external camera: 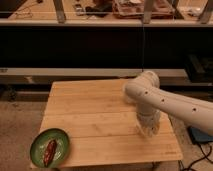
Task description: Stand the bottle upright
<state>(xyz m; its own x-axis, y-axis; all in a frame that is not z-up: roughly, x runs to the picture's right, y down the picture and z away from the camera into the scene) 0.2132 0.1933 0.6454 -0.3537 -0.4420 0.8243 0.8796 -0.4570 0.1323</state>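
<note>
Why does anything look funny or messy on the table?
Nothing looks spilled or broken. The white robot arm's end effector is low over the right side of the pale wooden slatted table, hiding what lies beneath. A round green plate holding a dark reddish-brown bar sits at the front-left corner.

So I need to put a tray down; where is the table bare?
The wooden table is bare from its far edge to the green plate at the near-left corner. The near-right is crowded: the gripper hangs low there, hiding the bottle.
</note>
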